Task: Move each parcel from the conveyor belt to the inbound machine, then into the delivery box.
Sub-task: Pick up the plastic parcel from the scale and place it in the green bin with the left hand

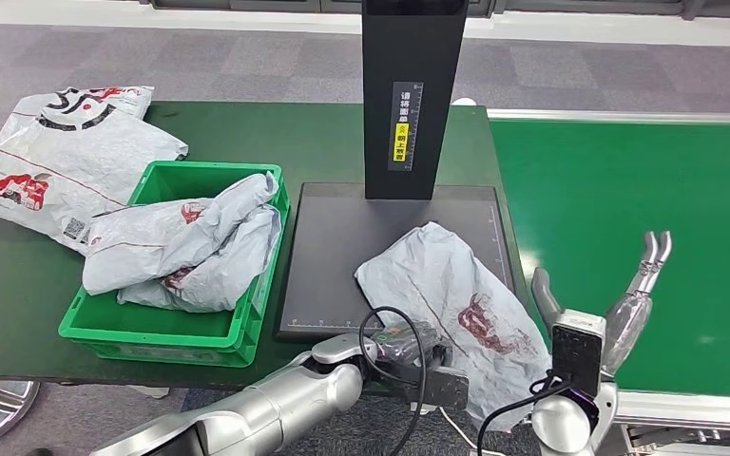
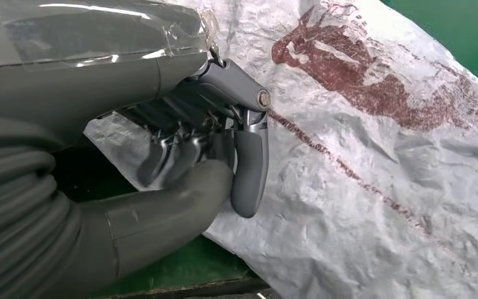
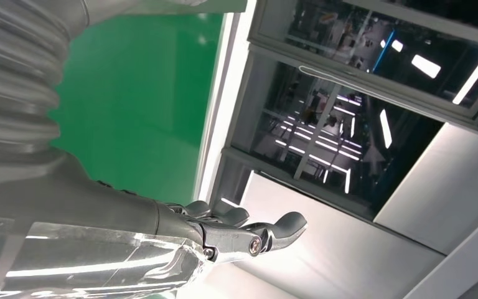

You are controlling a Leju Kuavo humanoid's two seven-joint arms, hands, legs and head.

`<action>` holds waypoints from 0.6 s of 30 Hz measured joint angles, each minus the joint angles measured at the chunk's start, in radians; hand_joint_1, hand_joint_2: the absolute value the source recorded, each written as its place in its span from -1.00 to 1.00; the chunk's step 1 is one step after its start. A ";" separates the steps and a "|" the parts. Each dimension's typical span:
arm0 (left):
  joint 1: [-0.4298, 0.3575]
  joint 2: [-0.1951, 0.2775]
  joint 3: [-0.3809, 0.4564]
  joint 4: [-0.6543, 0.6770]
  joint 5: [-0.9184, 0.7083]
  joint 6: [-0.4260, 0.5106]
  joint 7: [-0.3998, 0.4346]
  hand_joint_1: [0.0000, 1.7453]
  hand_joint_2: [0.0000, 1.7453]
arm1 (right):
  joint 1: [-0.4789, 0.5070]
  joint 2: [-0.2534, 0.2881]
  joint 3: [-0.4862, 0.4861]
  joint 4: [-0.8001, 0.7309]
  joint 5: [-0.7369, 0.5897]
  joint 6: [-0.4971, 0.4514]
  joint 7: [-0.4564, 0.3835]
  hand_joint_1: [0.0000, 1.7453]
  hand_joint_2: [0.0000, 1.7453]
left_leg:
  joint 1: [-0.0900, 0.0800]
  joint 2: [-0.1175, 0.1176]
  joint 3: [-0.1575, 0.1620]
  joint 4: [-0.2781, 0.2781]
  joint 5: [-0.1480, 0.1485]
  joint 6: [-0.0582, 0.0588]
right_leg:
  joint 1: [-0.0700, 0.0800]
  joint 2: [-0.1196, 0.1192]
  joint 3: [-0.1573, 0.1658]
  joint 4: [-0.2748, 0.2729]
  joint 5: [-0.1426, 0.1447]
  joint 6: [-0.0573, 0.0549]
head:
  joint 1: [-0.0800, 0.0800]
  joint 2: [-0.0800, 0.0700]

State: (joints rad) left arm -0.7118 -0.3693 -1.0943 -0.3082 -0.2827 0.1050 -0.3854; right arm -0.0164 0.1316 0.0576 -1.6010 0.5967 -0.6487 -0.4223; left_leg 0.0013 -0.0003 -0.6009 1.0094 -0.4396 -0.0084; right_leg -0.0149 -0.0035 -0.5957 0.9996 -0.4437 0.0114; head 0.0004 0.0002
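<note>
A crumpled grey parcel (image 1: 456, 290) with a red print lies on the front right of the black inbound machine plate (image 1: 342, 247) and hangs over the table's near edge. My left hand (image 1: 407, 347) is at the parcel's near left edge. In the left wrist view that hand (image 2: 224, 162) has its fingers and thumb curled together on the edge of the parcel (image 2: 373, 174). My right hand (image 1: 627, 309) is raised over the green conveyor belt (image 1: 646, 190), fingers apart and pointing up, holding nothing. The right wrist view has the same hand (image 3: 236, 233) against the ceiling.
The green delivery box (image 1: 166, 328) left of the plate holds two grey parcels (image 1: 190, 242). White printed parcels (image 1: 67, 157) lie on the table's far left. The machine's black post (image 1: 411, 95) rises at the back of the plate.
</note>
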 joint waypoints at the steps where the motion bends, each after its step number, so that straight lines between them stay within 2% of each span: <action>1: 0.000 0.000 0.001 0.001 -0.002 0.003 -0.003 1.00 1.00 | 0.002 0.000 0.000 -0.003 0.001 0.003 0.000 -1.00 1.00 | 0.000 0.000 0.000 0.000 0.000 0.000 | 0.000 0.000 0.000 0.000 0.000 0.000 | 0.000 0.000; 10: 0.001 0.012 0.050 0.002 -0.008 0.064 -0.041 1.00 1.00 | 0.011 0.000 0.000 -0.010 0.006 0.010 0.001 -1.00 1.00 | 0.000 0.000 0.000 0.000 0.000 0.000 | 0.000 0.000 0.000 0.000 0.000 0.000 | 0.000 0.000; 18: -0.029 0.028 0.147 -0.052 -0.008 0.188 -0.092 1.00 1.00 | 0.010 0.000 0.000 -0.010 0.012 0.015 0.009 -1.00 1.00 | 0.000 -0.001 0.000 0.000 0.000 0.000 | 0.000 -0.001 0.000 0.000 0.000 0.000 | 0.000 0.000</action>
State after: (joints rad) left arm -0.7403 -0.3409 -0.9475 -0.3607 -0.2909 0.2932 -0.4773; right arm -0.0064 0.1316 0.0576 -1.6110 0.6085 -0.6340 -0.4134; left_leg 0.0013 -0.0010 -0.6011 1.0094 -0.4394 -0.0085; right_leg -0.0150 -0.0041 -0.5957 0.9998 -0.4436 0.0112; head 0.0004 0.0002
